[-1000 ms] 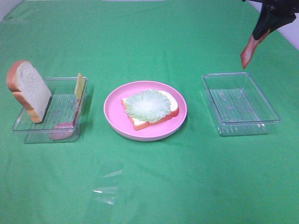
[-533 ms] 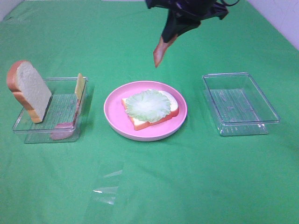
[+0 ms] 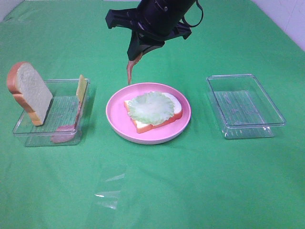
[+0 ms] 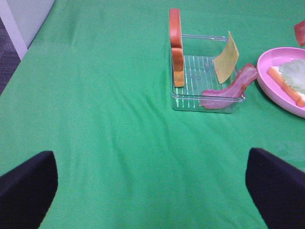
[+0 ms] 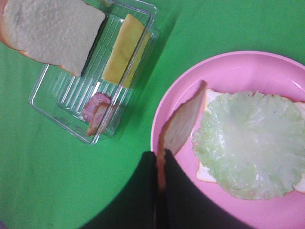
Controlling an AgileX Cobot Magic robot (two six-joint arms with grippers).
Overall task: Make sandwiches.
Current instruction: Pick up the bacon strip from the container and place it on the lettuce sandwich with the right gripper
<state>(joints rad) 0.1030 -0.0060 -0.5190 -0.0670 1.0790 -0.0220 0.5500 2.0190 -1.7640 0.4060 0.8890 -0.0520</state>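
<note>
Cloth of plain green (image 3: 190,181) covers the desk in the high view. At centre sits a round pink plate (image 3: 116,113) carrying the started sandwich: a white toy bread slice with orange-brown crust (image 3: 143,127) lying flat, and a pale green ruffled lettuce leaf (image 3: 150,106) spread on top of it.

Above the plate's upper left rim, the black right end effector (image 3: 136,55) reaches in from the top of the frame. Its fingers are pressed together, pinching the top end of a reddish-pink toy bacon strip (image 3: 129,71), which hangs straight down in the air, clear of the lettuce. The right wrist view shows the same strip (image 5: 183,125) over the plate's edge and a corner of the bread.

At left, a clear plastic tray (image 3: 43,139) holds a second bread slice (image 3: 31,93) leaning upright, a yellow cheese slice (image 3: 82,88) propped against the tray's right wall, and a second bacon strip (image 3: 64,132) at its lower right corner. Another clear plastic tray (image 3: 279,121) stands at right, well apart from the plate.

The left end effector (image 4: 152,191) shows only in its wrist view, fingers spread wide over bare cloth, holding nothing.
</note>
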